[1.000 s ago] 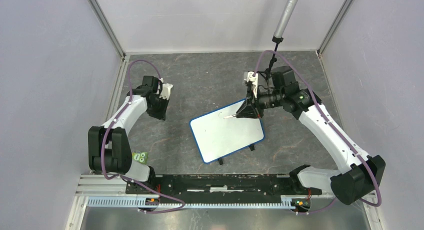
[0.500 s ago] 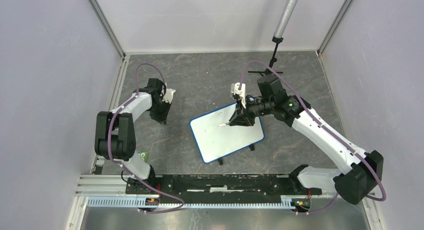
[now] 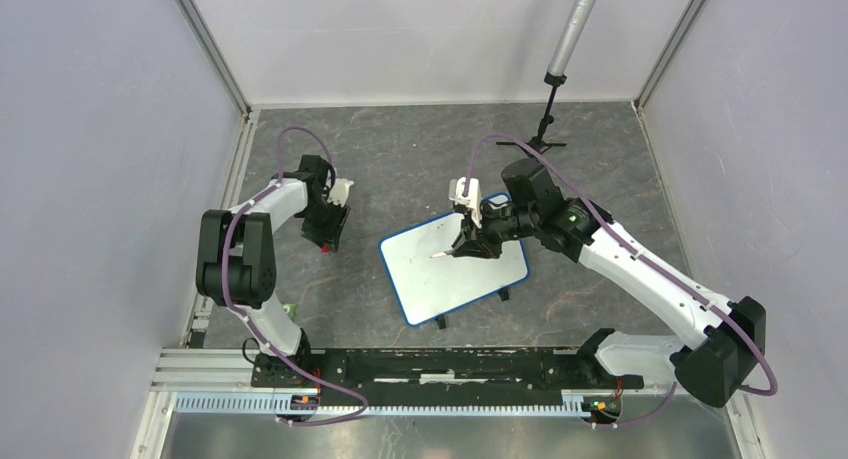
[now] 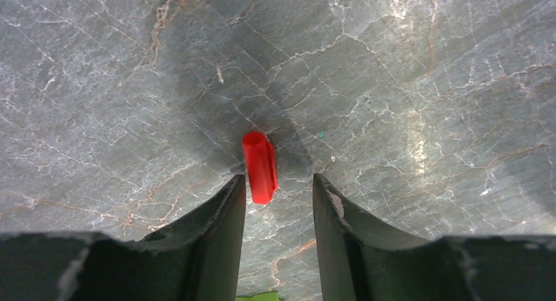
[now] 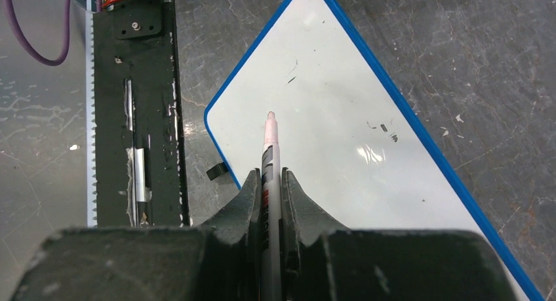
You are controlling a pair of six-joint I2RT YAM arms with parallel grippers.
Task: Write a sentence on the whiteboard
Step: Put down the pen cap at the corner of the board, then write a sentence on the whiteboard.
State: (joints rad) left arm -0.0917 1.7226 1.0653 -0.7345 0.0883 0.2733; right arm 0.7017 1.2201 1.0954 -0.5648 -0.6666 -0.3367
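Note:
The whiteboard [image 3: 455, 267] with a blue rim stands tilted at the table's middle; it also shows in the right wrist view [image 5: 341, 130]. No red sentence shows on it, only a few small dark marks. My right gripper [image 3: 466, 241] [image 5: 271, 183] is shut on a white marker [image 5: 270, 157], its uncapped tip just above the board's face. My left gripper [image 3: 326, 235] [image 4: 275, 189] is open above the floor at the left, with the red marker cap [image 4: 260, 167] lying just beyond its fingertips, close to the left finger. The cap also shows in the top view [image 3: 323, 246].
A microphone stand [image 3: 548, 129] rises at the back of the grey stone table. The black rail [image 3: 440, 364] runs along the near edge, also in the right wrist view [image 5: 134, 104]. A small green object [image 3: 288, 309] lies near the left arm's base.
My right gripper has moved left and nearer over the board with the marker. My left arm has lowered its gripper; the red cap now lies on the table at its tips.

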